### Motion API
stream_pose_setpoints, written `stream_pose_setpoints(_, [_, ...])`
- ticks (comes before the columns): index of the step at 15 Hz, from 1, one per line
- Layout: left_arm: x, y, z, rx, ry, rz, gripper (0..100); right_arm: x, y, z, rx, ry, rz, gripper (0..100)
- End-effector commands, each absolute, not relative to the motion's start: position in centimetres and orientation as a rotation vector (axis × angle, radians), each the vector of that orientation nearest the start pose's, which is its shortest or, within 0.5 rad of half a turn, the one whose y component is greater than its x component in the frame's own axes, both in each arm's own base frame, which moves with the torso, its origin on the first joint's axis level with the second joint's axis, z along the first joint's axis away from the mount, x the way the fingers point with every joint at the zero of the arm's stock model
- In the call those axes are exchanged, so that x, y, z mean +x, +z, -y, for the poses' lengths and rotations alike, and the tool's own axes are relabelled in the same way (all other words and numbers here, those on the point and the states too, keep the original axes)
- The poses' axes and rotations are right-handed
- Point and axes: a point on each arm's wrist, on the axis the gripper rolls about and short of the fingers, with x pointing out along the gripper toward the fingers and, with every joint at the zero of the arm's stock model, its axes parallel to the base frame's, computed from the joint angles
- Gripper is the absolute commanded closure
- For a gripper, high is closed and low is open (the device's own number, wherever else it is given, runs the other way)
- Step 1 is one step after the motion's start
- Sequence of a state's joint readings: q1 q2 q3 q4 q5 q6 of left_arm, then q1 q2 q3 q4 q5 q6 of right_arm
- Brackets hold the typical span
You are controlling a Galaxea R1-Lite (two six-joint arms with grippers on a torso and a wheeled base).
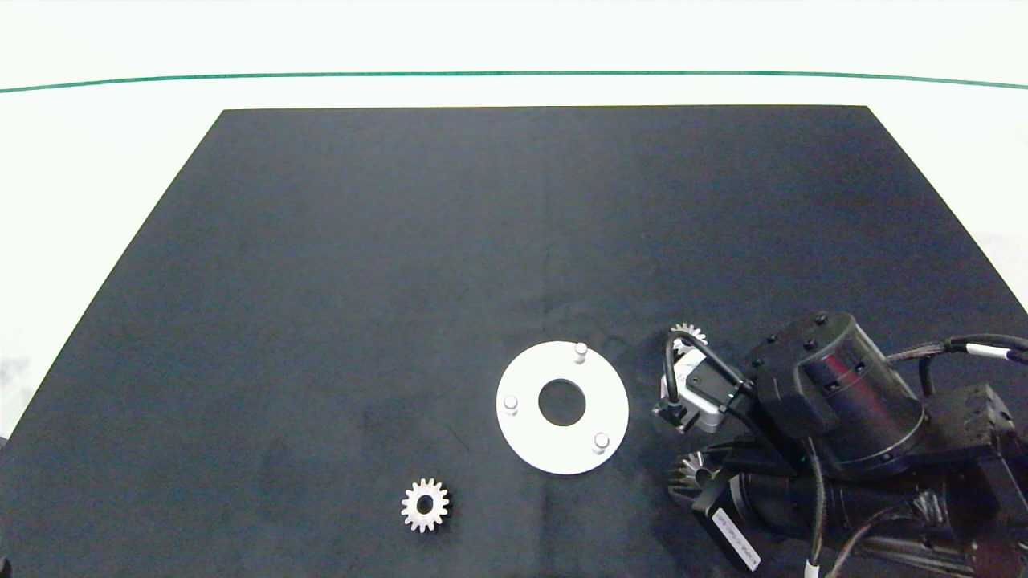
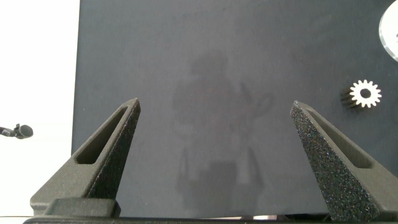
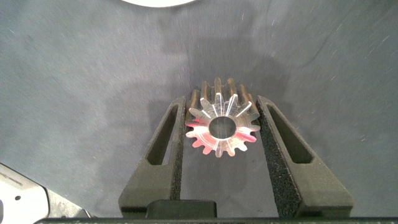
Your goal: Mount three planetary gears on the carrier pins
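Note:
The white disc (image 1: 536,441) lies on the mat near the front, with three carrier pins (image 1: 580,352) (image 1: 510,404) (image 1: 601,442) standing bare on it. My right gripper (image 3: 222,102) is shut on one silver planetary gear (image 3: 221,127), both pads pressed on its teeth. In the head view that gear (image 1: 689,472) is just right of the disc, under the right arm. A second gear (image 1: 688,335) lies behind the arm's cable. A third gear (image 1: 425,504) (image 2: 365,94) lies flat left of the disc. My left gripper (image 2: 214,143) hangs open over the mat's left side.
A black mat (image 1: 401,241) covers the white table (image 1: 96,160); its left edge shows in the left wrist view. The right arm's bulk (image 1: 843,401) fills the front right corner. The disc's rim (image 2: 392,31) (image 3: 155,2) shows at the edge of both wrist views.

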State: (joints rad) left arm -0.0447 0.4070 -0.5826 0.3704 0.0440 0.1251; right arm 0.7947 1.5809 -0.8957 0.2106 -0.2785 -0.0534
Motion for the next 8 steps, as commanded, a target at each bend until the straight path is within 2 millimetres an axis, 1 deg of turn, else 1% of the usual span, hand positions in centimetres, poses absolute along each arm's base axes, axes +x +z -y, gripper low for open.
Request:
stream_pose_setpoints(1, [-1.4,20.4,-0.2,0.135,-0.013,-0.208,0,17.5,18.2,-18.2,-0.523,0.53,-0.746,81])
stream_pose_setpoints(2, [-1.4,20.4,-0.2,0.134,-0.011,-0.207,0,17.5,18.8,-18.4,-0.521,0.533,-0.745,81])
stream_pose_setpoints(6, [-1.2,20.5,-0.2,0.134,-0.011,-0.201,0,17.9,22.4,-19.3,-0.523,0.534,-0.752,81])
stream_pose_setpoints(8, [-1.2,20.6,-0.2,0.134,-0.009,-0.198,0,18.0,23.1,-20.0,-0.538,0.544,-0.765,81])
